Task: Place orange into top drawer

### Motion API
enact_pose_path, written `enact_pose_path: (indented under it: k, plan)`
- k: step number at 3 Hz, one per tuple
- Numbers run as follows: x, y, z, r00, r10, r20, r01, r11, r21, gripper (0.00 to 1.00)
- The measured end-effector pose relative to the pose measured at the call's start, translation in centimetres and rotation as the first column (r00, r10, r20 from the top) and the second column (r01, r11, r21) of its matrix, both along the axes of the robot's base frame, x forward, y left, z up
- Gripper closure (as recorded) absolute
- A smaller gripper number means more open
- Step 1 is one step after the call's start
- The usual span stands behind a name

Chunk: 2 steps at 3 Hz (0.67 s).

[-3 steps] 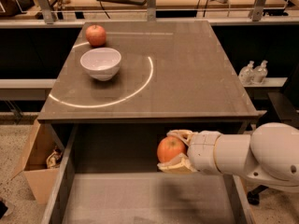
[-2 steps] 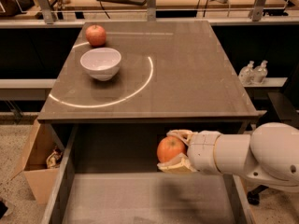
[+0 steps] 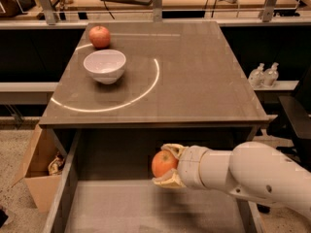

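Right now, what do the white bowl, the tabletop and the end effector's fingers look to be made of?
The white bowl: probably glazed ceramic or hard plastic; smooth, glossy. The tabletop: likely laminate, grey-brown, semi-gloss; it mirrors a curved light streak. The end effector, over the top drawer and shut on the orange: fingers look cream, matte, rubbery or plastic.

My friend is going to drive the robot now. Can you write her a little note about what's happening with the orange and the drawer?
Gripper: shut on the orange, reaching in from the right.
Orange: held over the open top drawer, toward its back, and it looks clear of the drawer's bottom.
Done: drawer open, orange picked up and brought over it.
Left: lower the orange, let go, then take the arm out.
Leave alone: the apple and the white bowl on the tabletop.
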State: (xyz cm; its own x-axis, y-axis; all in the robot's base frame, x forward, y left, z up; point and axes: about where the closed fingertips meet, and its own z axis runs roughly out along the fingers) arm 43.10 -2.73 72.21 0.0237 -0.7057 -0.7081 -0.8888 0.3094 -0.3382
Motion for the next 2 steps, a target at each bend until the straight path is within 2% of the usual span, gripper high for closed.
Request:
enact_pose_path:
  k: [1, 2]
  plan:
    - [0.1, 2.0, -2.9, 0.9994, 0.026, 0.021, -0.026, 0.999, -0.022, 1.0]
    - [0.4, 3.3, -6.0, 0.999, 0.035, 0.027, -0.035, 0.999, -0.003, 1.0]
